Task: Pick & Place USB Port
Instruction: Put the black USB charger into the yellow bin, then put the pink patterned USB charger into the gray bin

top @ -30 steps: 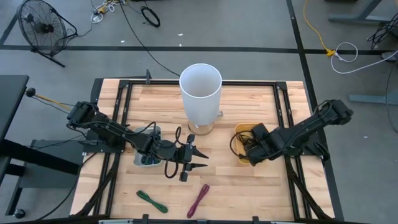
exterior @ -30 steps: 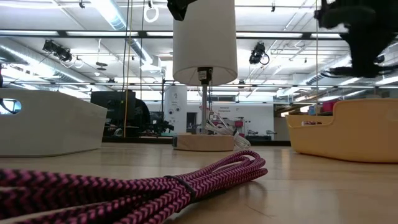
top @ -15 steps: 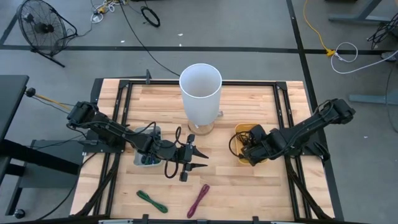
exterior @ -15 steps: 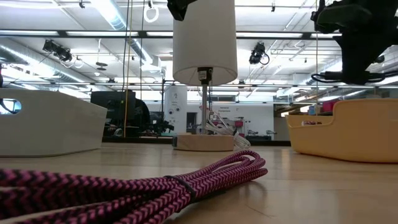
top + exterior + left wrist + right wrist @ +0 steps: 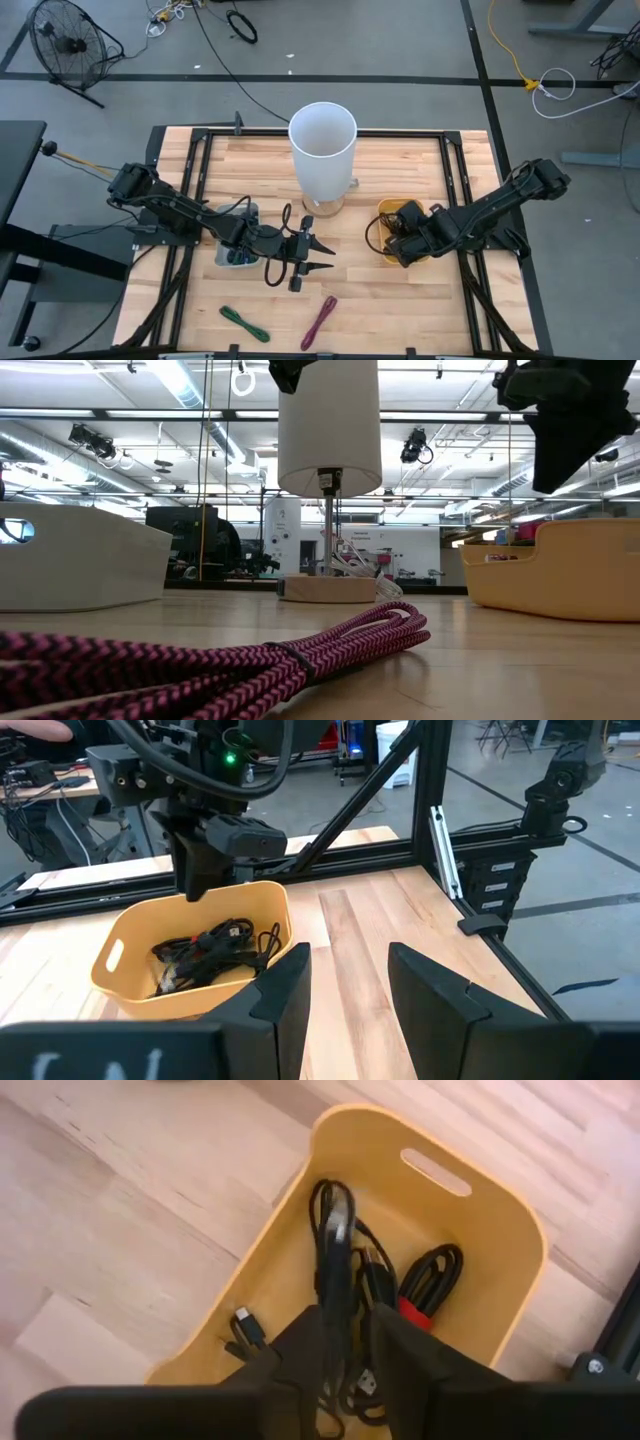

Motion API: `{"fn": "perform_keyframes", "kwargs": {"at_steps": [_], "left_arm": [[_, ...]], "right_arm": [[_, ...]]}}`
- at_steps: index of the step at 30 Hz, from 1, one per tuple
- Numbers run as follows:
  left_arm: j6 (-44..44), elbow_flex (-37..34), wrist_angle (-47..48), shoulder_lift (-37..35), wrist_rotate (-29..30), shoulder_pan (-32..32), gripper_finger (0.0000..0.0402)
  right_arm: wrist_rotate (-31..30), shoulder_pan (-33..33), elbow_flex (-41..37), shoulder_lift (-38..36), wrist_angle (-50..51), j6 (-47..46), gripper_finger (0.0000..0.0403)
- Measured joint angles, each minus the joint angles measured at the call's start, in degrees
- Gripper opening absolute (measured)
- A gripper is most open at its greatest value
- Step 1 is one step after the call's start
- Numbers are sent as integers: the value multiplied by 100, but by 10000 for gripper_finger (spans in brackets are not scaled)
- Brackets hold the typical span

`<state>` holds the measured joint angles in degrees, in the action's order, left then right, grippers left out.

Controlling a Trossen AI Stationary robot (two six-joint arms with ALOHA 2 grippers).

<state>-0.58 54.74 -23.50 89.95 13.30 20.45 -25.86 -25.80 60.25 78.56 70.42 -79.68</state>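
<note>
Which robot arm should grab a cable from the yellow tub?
The right arm, probably. Its gripper hangs directly over the yellow tub, jaws open around a black cable. The left gripper waits mid-table beside the white lamp, away from the tub.

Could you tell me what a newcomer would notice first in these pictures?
Probably the tall white lamp at the table's back middle. Next, the right gripper poised over the yellow bin of black cables, and the coiled pink cable near the table's front edge.
</note>
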Motion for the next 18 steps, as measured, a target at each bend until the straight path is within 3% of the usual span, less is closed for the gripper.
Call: {"fn": "perform_keyframes", "kwargs": {"at_steps": [7, 15, 18], "left_arm": [[23, 0, 27, 0, 0, 0, 140], [176, 2, 47, 0, -1, 0, 140], [694, 61, 490, 0, -142, 2, 140]], "right_arm": [[-171, 0, 0, 0, 28, 312, 111], [-318, -2, 0, 0, -190, 1287, 104], [-312, -4, 0, 0, -343, 1521, 100]]}}
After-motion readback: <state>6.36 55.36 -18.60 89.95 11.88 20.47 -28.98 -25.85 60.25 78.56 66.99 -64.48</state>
